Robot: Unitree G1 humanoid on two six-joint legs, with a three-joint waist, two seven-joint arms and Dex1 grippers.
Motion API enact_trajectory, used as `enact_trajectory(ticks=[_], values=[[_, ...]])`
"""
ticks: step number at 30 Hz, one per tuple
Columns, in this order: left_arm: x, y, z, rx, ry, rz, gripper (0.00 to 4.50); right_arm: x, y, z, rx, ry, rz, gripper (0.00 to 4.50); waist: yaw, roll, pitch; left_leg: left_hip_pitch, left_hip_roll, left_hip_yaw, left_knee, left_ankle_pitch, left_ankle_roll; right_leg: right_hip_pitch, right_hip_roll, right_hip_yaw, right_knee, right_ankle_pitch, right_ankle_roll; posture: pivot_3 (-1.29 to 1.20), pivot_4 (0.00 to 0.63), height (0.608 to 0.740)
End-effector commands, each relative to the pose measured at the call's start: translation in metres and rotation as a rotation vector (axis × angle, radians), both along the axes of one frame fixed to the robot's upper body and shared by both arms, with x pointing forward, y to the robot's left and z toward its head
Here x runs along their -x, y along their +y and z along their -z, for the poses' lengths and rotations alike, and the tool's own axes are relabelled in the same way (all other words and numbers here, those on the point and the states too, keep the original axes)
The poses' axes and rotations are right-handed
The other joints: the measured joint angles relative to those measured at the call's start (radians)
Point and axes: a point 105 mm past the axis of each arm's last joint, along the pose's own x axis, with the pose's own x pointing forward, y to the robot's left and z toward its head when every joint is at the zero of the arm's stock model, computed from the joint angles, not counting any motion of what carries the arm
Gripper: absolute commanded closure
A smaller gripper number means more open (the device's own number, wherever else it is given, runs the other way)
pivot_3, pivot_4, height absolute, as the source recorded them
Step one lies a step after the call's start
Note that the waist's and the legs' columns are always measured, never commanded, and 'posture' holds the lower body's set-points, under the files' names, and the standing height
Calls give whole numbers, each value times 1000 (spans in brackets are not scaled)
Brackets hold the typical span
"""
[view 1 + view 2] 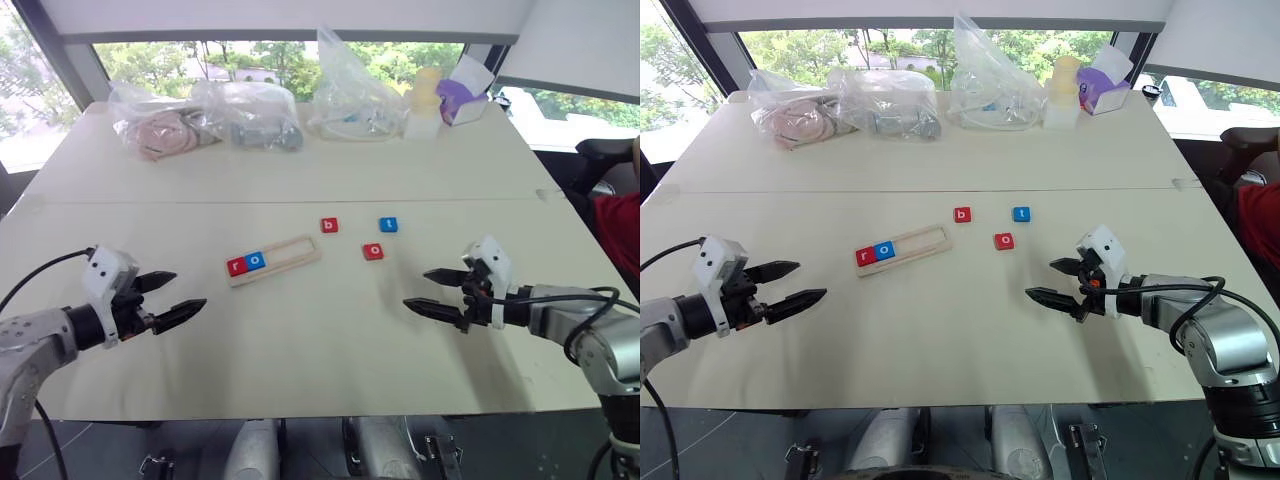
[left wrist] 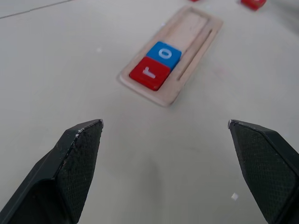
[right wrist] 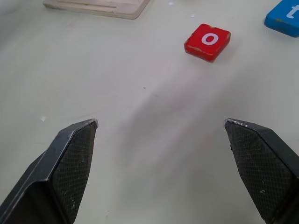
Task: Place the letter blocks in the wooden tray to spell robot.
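Tray [image 1: 274, 260] holds red r [image 1: 236, 266] and blue o [image 1: 255, 260].
I see b [image 1: 329, 226], red o [image 1: 373, 252], t [image 1: 388, 225] loose; left gripper [image 1: 178, 297] and right gripper [image 1: 427, 291] spread, empty.

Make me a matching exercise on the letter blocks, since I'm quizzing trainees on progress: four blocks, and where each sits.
Blocks:
1. red r block
2. red b block
3. blue t block
4. red o block

Places:
A. on the table, nearest the right gripper
B. at the end of the wooden tray
C. on the table, nearest the tray
D. on the table, right of b

Pairs: 1-B, 2-C, 3-D, 4-A
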Motion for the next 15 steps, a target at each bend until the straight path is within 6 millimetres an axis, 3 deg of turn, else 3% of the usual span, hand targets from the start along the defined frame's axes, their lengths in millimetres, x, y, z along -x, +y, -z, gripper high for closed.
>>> enact_trajectory(ticks=[1, 7, 10, 15], values=[[-4, 5, -14, -21, -26, 24, 0, 0, 3, -10, -2, -40, -15, 12, 0, 0, 0, 0, 0, 0, 0, 0, 0, 0, 0, 0, 0, 0, 0, 0, 150, 735], [-15, 9, -33, -41, -58, 88, 0, 2, 8, -13, -19, -22, -24, 12, 0, 0, 0, 0, 0, 0, 0, 0, 0, 0, 1, 0, 0, 0, -1, 0, 150, 735], [-32, 0, -33, -112, -89, 176, 0, 11, 34, -25, -64, -1, -137, 12, 2, 1, 0, 0, 0, 0, 0, 0, 0, 0, 1, -1, 0, 0, -1, 0, 150, 735], [-60, -19, -20, -180, -94, 311, 0, 17, 69, -30, -80, -32, -213, 12, 1, 0, -1, 0, -1, 0, 0, 0, 0, 0, 2, -1, 0, 1, 1, 0, 150, 735]])
